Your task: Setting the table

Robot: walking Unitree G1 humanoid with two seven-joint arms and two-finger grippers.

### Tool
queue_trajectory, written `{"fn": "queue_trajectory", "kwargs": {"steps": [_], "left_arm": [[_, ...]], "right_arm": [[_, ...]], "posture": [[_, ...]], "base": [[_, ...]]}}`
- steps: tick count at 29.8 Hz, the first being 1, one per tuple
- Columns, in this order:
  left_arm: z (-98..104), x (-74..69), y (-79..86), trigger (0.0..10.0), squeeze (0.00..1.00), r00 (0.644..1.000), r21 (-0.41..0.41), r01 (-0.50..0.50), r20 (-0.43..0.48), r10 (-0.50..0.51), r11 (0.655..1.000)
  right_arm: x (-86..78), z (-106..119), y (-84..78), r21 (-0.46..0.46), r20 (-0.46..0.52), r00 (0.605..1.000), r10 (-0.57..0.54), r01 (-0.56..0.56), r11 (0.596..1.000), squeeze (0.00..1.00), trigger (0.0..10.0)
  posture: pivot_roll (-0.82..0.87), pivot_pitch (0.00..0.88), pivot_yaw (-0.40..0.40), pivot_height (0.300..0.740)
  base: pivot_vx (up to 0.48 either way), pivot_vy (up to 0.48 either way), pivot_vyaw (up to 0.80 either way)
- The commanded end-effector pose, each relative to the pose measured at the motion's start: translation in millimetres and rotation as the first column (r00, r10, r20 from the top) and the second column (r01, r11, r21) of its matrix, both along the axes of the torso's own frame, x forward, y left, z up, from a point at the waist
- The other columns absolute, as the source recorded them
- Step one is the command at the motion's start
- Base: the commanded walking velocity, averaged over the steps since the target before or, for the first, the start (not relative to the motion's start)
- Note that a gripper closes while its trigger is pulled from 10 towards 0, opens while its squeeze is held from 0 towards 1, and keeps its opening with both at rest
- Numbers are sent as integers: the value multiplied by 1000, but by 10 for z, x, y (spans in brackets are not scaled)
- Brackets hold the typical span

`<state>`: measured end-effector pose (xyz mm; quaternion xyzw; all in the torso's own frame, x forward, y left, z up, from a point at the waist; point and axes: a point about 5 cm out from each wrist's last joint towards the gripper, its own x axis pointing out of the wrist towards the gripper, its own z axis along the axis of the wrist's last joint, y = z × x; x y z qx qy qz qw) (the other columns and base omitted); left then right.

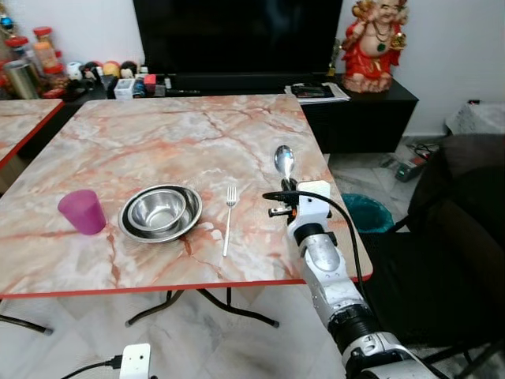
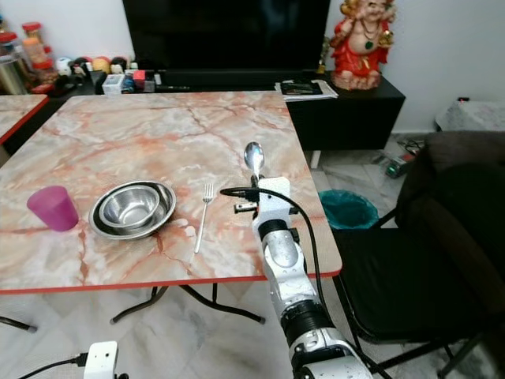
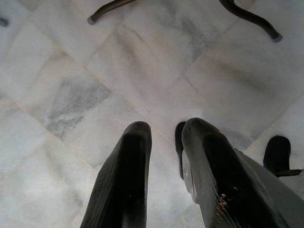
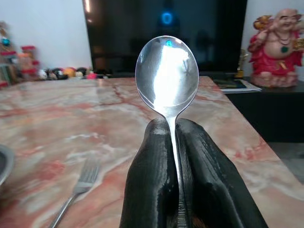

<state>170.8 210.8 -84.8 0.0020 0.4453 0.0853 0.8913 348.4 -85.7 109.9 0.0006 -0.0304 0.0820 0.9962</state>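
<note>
- Hanging low over the tiled floor (image 3: 71,85), the left gripper (image 3: 164,156) is showing its two black fingers (image 3: 123,180) only a narrow gap apart, with nothing between them.
- Close by on that floor, the dark feet of the table's legs (image 3: 107,8) are resting.
- Reaching out over the table's (image 1: 158,126) right side, near its front edge, the right gripper (image 4: 173,137) is pinching a spoon (image 4: 167,71) by the handle, its fingers pressed tight against the metal on both sides.
- Rising out of that grip, the spoon's bowl is pointing away from the arm, toward the far end of the table.
- Just left of the gripper, a fork (image 1: 229,217) is lying flat on the marble, tines pointing away from the robot.
- Left of the fork, a steel bowl (image 1: 158,208) is sitting inside a steel plate (image 1: 189,217).
- Further left, a purple cup (image 1: 81,211) is standing upright, apart from the plate.
</note>
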Motion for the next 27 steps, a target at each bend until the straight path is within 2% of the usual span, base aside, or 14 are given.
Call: {"fn": "queue_trajectory", "kwargs": {"steps": [1, 3, 23, 27], "left_arm": [[-1, -8, 23, 10000, 0, 1000, 4, -5, -9, 5, 1000], [3, -3, 30, 10000, 0, 1000, 9, -5, -7, 5, 1000], [24, 38, 45, 10000, 0, 1000, 14, 0, 3, 0, 1000], [30, 50, 51, 10000, 0, 1000, 13, -7, 5, 7, 1000]], "right_arm": [[8, 35, 34, 11, 9, 1000, 5, -5, 1000, 0, 10000], [7, 38, 35, 11, 11, 1000, 4, -4, 1000, 0, 10000], [32, 62, 26, 18, 12, 1000, -8, 8, 1000, 0, 10000], [35, 62, 25, 18, 11, 1000, -10, 10, 1000, 0, 10000]], "posture": [[-12, 0, -1, 740], [-13, 0, 1, 740], [-12, 0, 6, 740], [-10, 0, 7, 740]], "base": [[0, 277, 0], [0, 480, 0], [0, 0, 0], [0, 434, 0]]}}
